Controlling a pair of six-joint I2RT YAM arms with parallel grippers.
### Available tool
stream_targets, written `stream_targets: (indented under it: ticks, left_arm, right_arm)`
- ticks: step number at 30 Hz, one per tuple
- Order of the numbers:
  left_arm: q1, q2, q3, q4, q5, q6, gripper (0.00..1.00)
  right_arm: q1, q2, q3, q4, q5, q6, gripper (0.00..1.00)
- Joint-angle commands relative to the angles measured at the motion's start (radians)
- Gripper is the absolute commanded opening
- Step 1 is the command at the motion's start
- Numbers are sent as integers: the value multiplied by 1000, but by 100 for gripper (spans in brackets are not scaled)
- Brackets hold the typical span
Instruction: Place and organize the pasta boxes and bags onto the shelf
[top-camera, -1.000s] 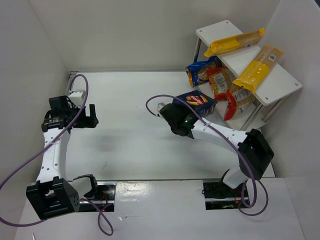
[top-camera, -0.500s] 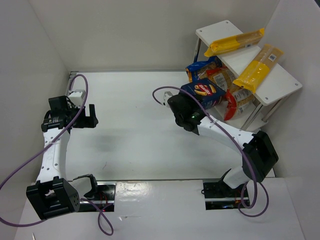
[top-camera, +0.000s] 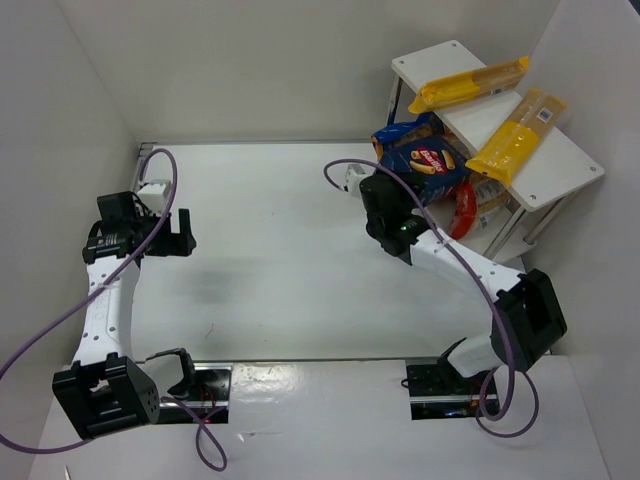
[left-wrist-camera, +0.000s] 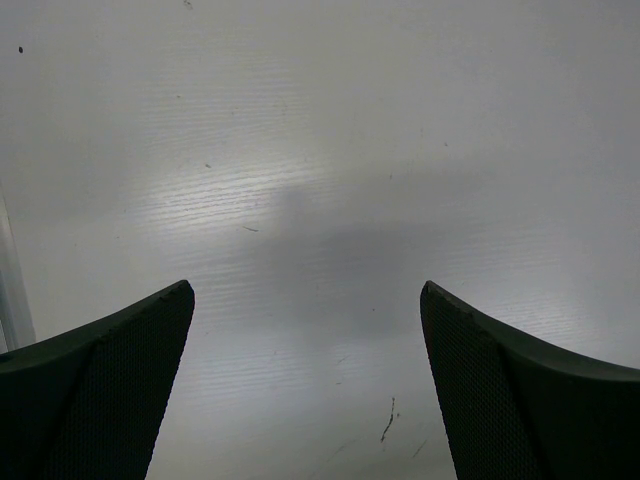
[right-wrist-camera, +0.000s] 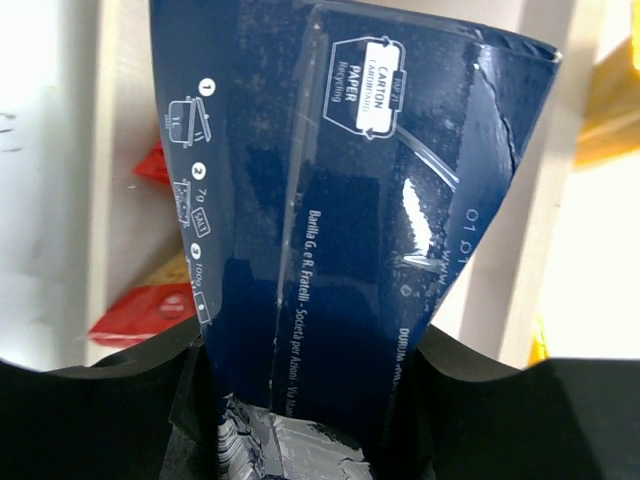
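My right gripper is shut on a dark blue pasta box and holds it off the table, right in front of the white shelf. The box covers part of the shelf's lower tier. Two long yellow bags lie on the top board. A blue packet and a red packet sit at the lower tier, partly hidden behind the box. At the left, my left gripper hangs open above bare table.
White walls close in the table on the left, back and right. The shelf stands in the back right corner against the right wall. Purple cables loop from both arms over the table.
My right arm has carried the blue box up and a little to the right, closer to the shelf. The left arm has stayed still.
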Motion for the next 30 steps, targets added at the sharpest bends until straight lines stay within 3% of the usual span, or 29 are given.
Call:
stream_targets:
  ticks: [1,12,30]
  left_arm:
    - [6,0,-7,11,21,15,99]
    - [15,-11,-7,11,21,15,99]
    - [15,-67,-7,11,30,15,99]
  right_arm:
    - [-15,-69,-18,278,92,-161,0]
    - [-151,-49,-78,409,3,-244,0]
    - [-216,33,-135,493,-15,-292,0]
